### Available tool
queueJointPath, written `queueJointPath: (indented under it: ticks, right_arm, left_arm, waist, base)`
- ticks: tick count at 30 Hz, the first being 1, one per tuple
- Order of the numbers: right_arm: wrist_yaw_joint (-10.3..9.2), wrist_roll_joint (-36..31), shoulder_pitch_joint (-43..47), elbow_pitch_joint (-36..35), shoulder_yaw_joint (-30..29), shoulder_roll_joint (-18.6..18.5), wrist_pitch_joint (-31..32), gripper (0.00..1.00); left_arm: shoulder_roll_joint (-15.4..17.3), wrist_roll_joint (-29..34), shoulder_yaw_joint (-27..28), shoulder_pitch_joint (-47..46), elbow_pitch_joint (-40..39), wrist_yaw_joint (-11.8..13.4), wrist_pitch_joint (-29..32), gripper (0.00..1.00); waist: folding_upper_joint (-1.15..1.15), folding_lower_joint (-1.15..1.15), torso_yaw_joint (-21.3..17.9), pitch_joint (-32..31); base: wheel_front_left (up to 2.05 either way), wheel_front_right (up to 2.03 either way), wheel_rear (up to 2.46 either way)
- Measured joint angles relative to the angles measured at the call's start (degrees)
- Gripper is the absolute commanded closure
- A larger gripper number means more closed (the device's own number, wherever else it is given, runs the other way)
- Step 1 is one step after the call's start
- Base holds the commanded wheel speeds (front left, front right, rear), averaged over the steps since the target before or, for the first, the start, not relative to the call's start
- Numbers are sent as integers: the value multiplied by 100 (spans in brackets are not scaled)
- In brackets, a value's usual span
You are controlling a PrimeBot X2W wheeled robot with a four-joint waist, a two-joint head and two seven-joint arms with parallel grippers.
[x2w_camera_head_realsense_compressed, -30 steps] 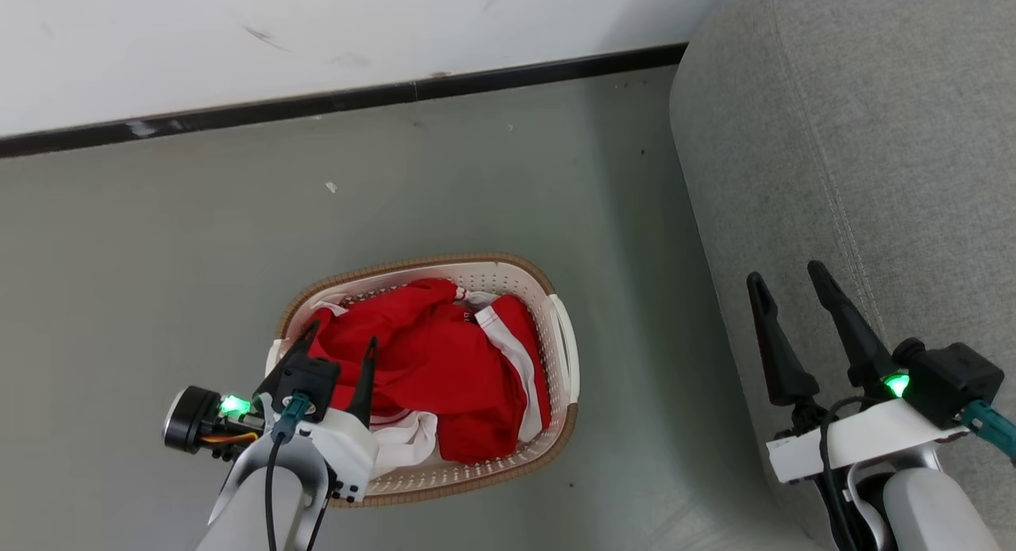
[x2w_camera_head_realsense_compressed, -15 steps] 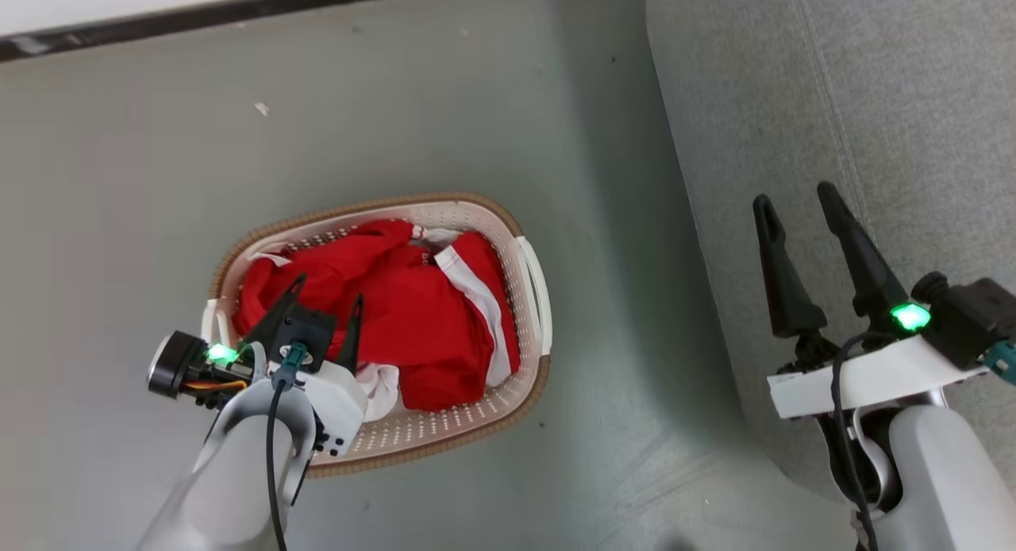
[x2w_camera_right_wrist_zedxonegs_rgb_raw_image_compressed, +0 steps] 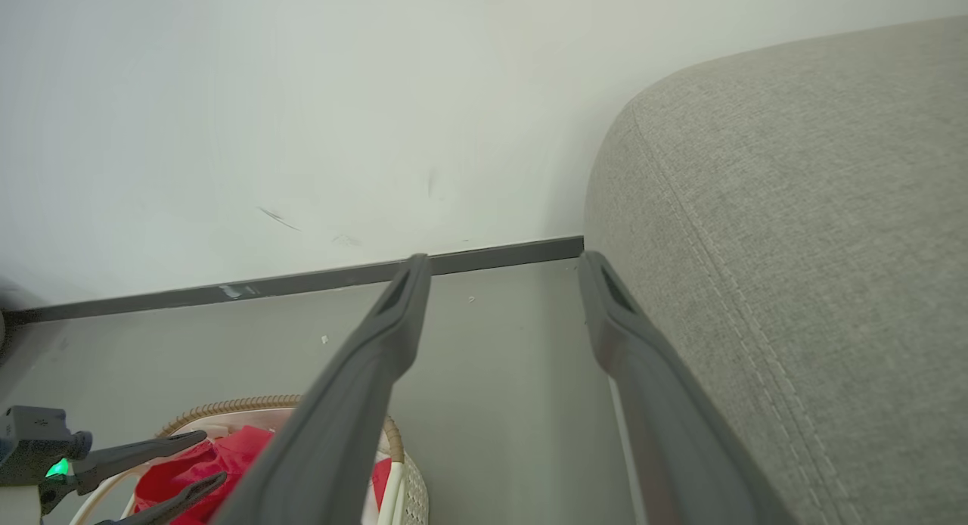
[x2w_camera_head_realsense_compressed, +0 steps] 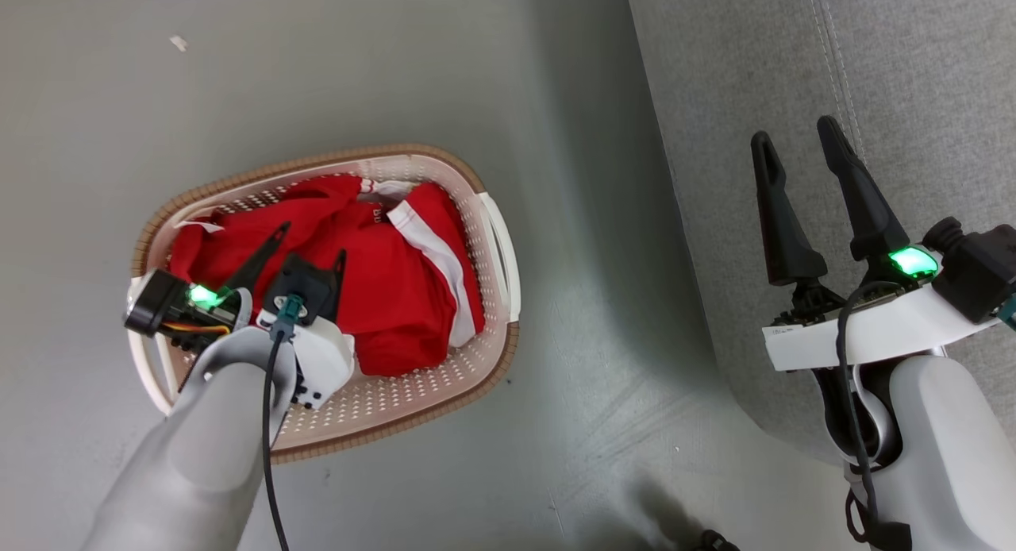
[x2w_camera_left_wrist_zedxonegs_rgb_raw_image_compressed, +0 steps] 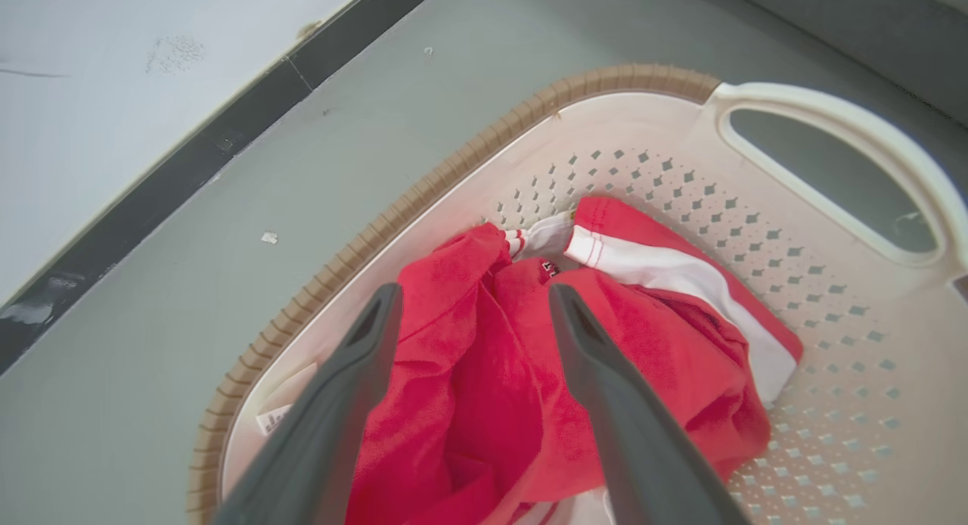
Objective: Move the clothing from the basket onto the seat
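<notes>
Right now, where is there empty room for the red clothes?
The seat is bare beyond the right end effector. The floor strip between basket and seat is bare too. Crowded: the basket, piled with clothing, with the left end effector over it.

I seem to be working in a home living room: a grey upholstered sofa seat [x2w_camera_head_realsense_compressed: 913,59] near a white wall [x2w_camera_right_wrist_zedxonegs_rgb_raw_image_compressed: 302,94] with dark skirting [x2w_camera_right_wrist_zedxonegs_rgb_raw_image_compressed: 302,281], and a laundry basket [x2w_camera_head_realsense_compressed: 397,396] of red clothing [x2w_camera_head_realsense_compressed: 397,297] on the smooth grey floor [x2w_camera_head_realsense_compressed: 357,59].
</notes>
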Motion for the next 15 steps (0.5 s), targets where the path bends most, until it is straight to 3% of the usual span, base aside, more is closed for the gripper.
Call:
queueJointPath:
  ticks: [10,15]
  right_arm:
    - [0,167,-265,-5,99,1,-5,0]
    - [0,210,-436,8,155,1,-5,0]
  left_arm:
    - [235,83,127,-370,382,66,136,0]
    - [392,94,263,-533,568,264,201,0]
  waist:
    - [0,0,-243,406]
    - [0,0,-365,614]
  base:
    - [0,0,0]
    - [0,0,0]
